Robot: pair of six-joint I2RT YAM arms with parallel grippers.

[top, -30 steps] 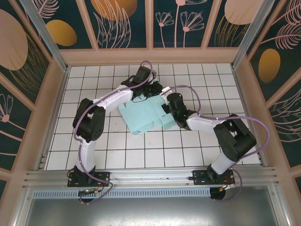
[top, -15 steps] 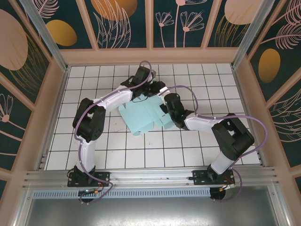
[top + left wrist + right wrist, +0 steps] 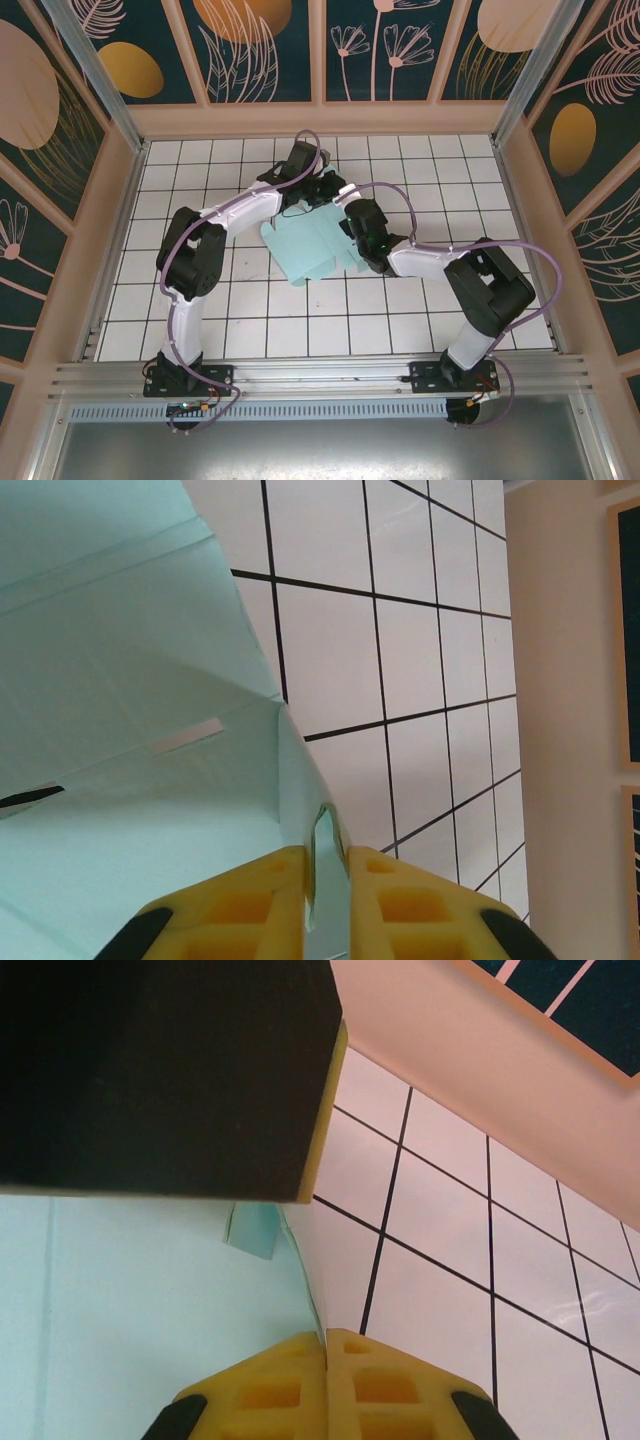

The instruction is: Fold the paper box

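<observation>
Paper box (image 3: 312,248) in mid-fold, lying just toward 12 o'clock from the centre of the tiled table (image 3: 400,330). Its 12 o'clock edge was pinched by the left gripper (image 3: 322,195), the fingers (image 3: 262,905) drawn narrow upon a raised side. Its 3 o'clock edge was clamped by the right gripper (image 3: 352,236), closed tight upon the thin card. The step in hand was judged to be the raising of the side walls along their creases. The next move would call for both held edges to be turned inward together, without the card being torn. The box corner between the wrists was covered in the top view. A dark block (image 3: 160,1070) at 12 o'clock in the right wrist view was part of the left gripper.
</observation>
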